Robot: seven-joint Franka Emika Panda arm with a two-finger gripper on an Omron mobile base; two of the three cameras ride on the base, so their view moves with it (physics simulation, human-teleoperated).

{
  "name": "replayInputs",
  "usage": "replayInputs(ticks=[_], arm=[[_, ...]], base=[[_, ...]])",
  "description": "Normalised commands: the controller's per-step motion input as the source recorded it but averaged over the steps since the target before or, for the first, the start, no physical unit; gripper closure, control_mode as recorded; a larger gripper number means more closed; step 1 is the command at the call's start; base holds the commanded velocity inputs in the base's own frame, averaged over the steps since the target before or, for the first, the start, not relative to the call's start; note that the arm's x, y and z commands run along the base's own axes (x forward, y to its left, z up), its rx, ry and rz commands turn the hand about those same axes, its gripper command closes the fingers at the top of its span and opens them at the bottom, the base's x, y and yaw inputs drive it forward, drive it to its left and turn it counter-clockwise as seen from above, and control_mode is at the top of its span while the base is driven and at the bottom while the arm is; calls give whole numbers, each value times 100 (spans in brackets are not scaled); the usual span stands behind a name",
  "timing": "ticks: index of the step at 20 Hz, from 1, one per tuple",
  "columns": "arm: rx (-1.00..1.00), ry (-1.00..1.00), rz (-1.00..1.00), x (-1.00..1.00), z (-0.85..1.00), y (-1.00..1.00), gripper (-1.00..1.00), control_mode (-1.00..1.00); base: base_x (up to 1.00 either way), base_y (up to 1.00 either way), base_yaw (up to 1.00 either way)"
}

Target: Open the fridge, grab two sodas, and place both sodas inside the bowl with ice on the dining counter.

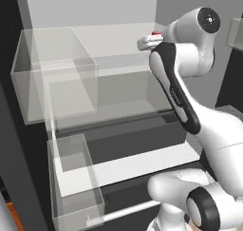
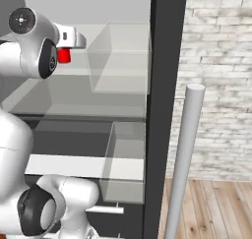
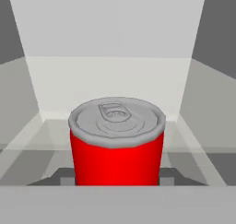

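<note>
The fridge (image 1: 90, 6) stands open, white inside with clear shelves. My arm reaches into its upper shelf. In the hand view the red soda can (image 3: 117, 147) stands upright and close, with a grey pull-tab lid. My gripper (image 3: 117, 180) is shut on it, one dark fingertip (image 3: 64, 179) against each side. From the right the same can (image 2: 63, 56) hangs below the white hand at the gripper (image 2: 64, 48). From the left, only a red sliver of the can (image 1: 155, 34) shows beside the gripper (image 1: 150, 41). The other soda, the bowl with ice and the dining counter are out of view.
Clear bins sit to the left of the arm, one high (image 1: 52, 78) and one low (image 1: 76, 187). More clear bins (image 2: 120, 56) hang on the right. A dark fridge edge (image 2: 165, 85), a pale bar handle (image 2: 184, 159) and a brick wall (image 2: 221, 61) stand further right.
</note>
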Motion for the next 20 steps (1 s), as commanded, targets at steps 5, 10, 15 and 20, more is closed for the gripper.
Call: replayInputs(ticks=[5, 10, 15, 20], arm=[[-10, 0, 0, -100, -79, 15, 100, -100], [-11, 0, 0, -97, -76, 16, 100, -100], [-13, 2, 0, -88, -70, 19, 100, -100], [-3, 0, 0, -98, -34, 0, 100, -100]], base=[[0, 0, 0], [0, 0, 0], [0, 0, 0], [0, 0, 0]])
